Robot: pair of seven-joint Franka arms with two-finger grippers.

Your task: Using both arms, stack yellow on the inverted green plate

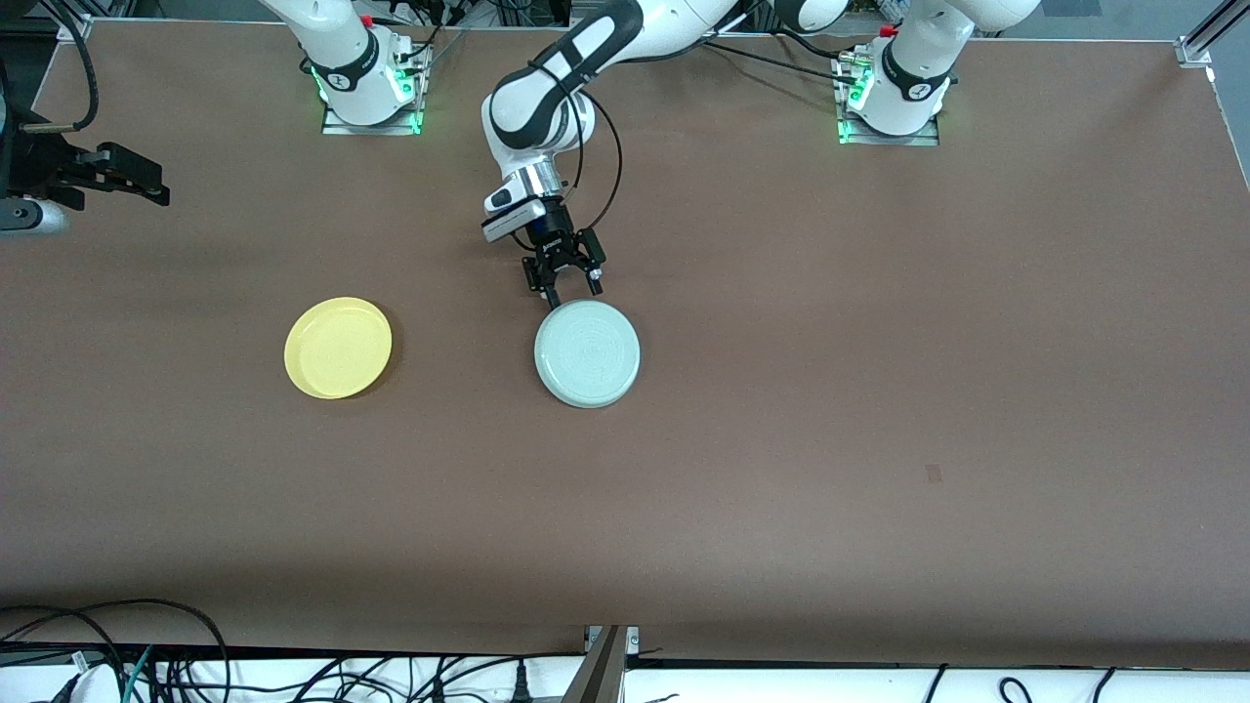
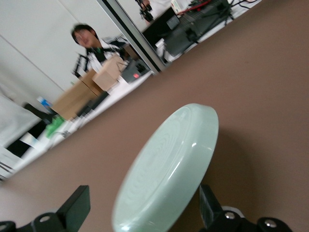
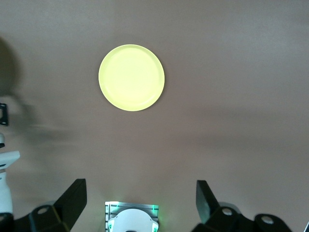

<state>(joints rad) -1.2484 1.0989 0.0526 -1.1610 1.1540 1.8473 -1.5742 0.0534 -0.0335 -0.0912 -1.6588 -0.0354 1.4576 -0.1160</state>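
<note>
The green plate [image 1: 587, 352] lies upside down near the table's middle, its flat ringed underside up. My left gripper [image 1: 563, 280] is open at the plate's rim on the robots' side. In the left wrist view the green plate [image 2: 169, 164] shows between the spread fingers [image 2: 77, 205] of the left gripper [image 2: 143, 205], with a gap on each side. The yellow plate [image 1: 338, 347] sits right way up toward the right arm's end, beside the green one and apart from it. My right gripper [image 1: 146, 186] waits open, high over that end of the table. From the right gripper [image 3: 140, 193], the yellow plate [image 3: 131, 77] lies well below.
Both arm bases [image 1: 369, 93] [image 1: 894, 103] with green lights stand along the table's edge on the robots' side. Cables [image 1: 146, 654] hang below the table's edge nearest the front camera. Bare brown tabletop [image 1: 879, 391] surrounds the plates.
</note>
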